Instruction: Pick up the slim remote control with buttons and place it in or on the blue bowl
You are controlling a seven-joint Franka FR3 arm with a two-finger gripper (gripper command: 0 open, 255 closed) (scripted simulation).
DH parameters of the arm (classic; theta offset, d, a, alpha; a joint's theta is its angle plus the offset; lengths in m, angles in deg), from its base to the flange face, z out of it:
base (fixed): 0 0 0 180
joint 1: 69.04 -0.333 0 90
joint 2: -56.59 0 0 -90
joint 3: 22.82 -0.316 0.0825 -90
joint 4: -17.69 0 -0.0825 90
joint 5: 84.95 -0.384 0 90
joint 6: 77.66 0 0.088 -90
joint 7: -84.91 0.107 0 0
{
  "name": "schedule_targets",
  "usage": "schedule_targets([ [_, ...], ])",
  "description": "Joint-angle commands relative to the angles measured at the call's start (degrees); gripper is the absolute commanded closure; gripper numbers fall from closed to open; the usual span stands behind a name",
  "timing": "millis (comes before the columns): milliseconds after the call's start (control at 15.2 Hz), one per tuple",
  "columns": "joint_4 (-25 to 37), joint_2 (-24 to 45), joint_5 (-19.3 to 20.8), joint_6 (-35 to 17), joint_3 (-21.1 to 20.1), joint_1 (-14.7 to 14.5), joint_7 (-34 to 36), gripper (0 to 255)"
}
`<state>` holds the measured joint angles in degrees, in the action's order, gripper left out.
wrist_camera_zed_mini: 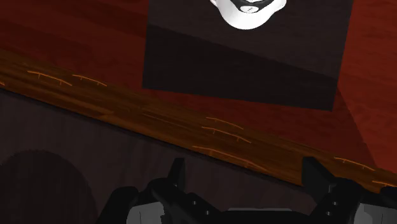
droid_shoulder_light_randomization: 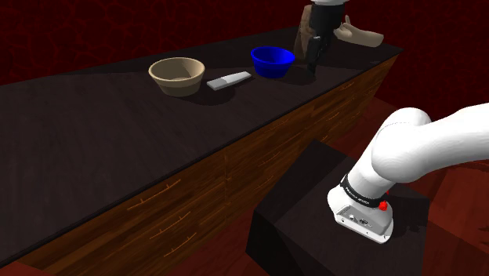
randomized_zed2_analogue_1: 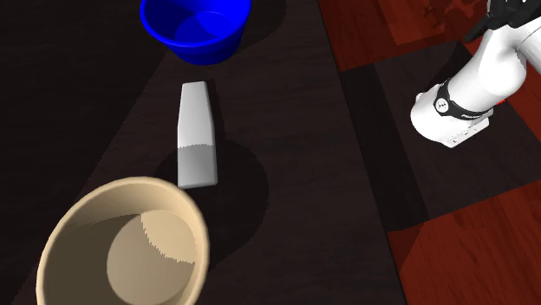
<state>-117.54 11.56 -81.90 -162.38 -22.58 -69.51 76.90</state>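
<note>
The remote (droid_shoulder_light_randomization: 229,81) is a slim pale grey slab lying flat on the dark counter (droid_shoulder_light_randomization: 94,133), between a tan bowl and the blue bowl (droid_shoulder_light_randomization: 272,60). In the second exterior view the remote (randomized_zed2_analogue_1: 196,134) points its narrow end at the blue bowl (randomized_zed2_analogue_1: 195,26), a short gap away. My black gripper (droid_shoulder_light_randomization: 313,67) hangs over the counter just to the shoulder view's right of the blue bowl, well clear of the remote. In the wrist view the gripper (wrist_camera_zed_mini: 247,177) is open, its fingers (wrist_camera_zed_mini: 176,175) wide apart with nothing between them, above the counter's wooden edge.
A tan bowl (droid_shoulder_light_randomization: 178,74) stands at the remote's other end, also seen as the tan bowl (randomized_zed2_analogue_1: 121,247). A tan, hand-like object (droid_shoulder_light_randomization: 360,34) sits at the counter's far end behind the gripper. The dark stand (droid_shoulder_light_randomization: 313,196) is below the counter's wooden front (droid_shoulder_light_randomization: 235,172).
</note>
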Motion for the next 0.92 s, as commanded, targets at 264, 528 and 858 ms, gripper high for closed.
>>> schedule_targets([
  [264, 0.82, 5.77, 3.26, -5.98, 4.98, -1.59, -10.81, 0],
  [528, 3.22, 12.83, 5.11, -11.75, 9.43, -3.37, -21.40, 0],
  [858, 8.22, 22.90, 5.14, -18.08, 14.09, -5.87, -34.59, 0],
])
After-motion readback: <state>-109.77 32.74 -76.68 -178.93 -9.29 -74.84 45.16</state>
